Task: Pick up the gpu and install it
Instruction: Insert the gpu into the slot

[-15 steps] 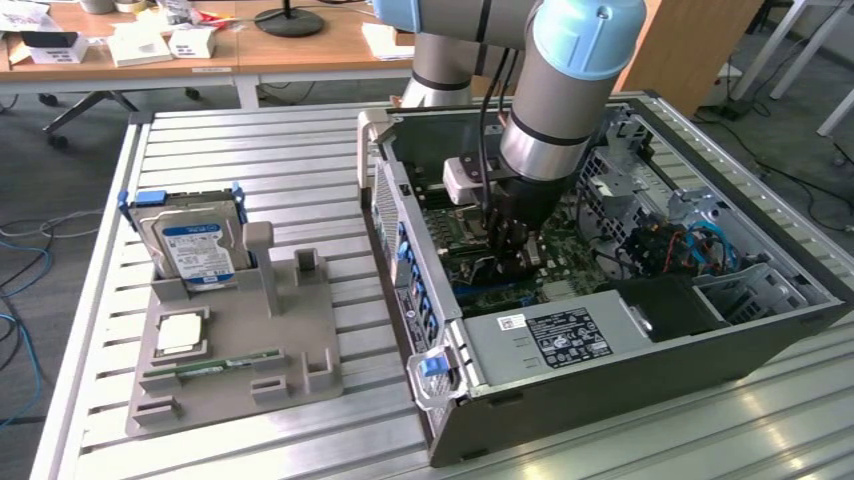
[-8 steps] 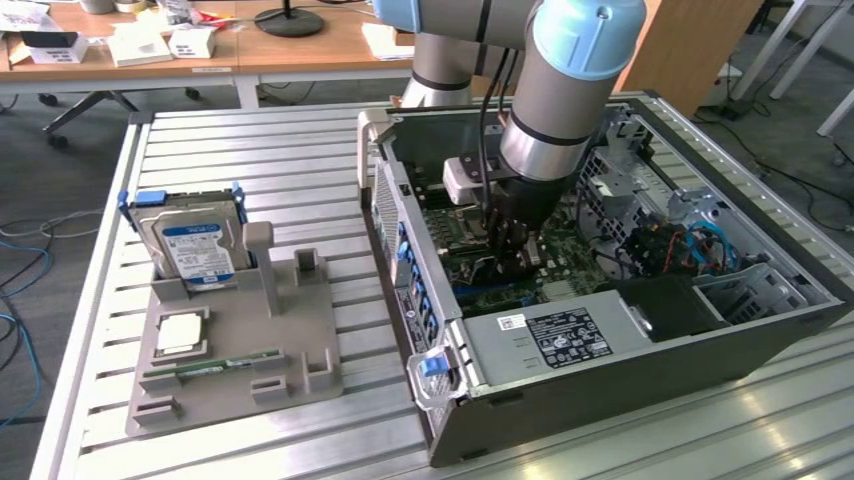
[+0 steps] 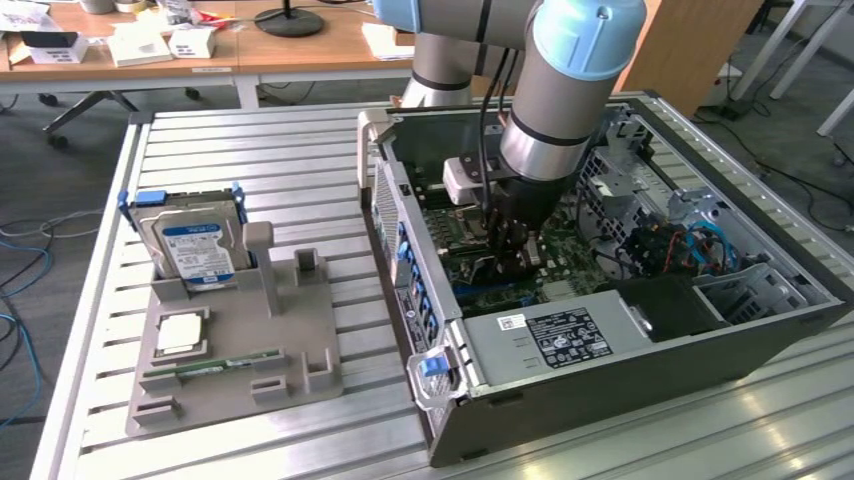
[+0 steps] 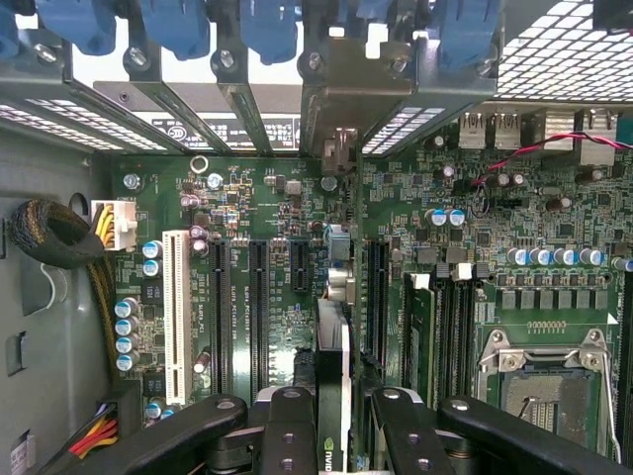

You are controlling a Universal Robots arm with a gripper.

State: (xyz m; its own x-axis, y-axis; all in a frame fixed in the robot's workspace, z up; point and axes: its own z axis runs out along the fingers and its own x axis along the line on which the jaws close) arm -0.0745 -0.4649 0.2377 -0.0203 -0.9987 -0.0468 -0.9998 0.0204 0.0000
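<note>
Near, on the exterior view's left: grey stand (image 3: 234, 345) on the slatted table (image 3: 80, 300), hard drive (image 3: 195, 250) upright in it. My gripper (image 4: 332, 416) is down inside the open computer case (image 3: 627, 360), fingers (image 4: 287, 430) closed narrow on the graphics card (image 4: 333, 366), held edge-on over the motherboard (image 4: 277, 213) slots. On the case's left side: rear slot covers (image 4: 247, 109).

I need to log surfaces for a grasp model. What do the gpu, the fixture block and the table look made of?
gpu: seen edge-on, green circuit board, likely fibreglass. Fixture block: matte grey, probably plastic. Table: ribbed, silvery, seemingly aluminium.
</note>
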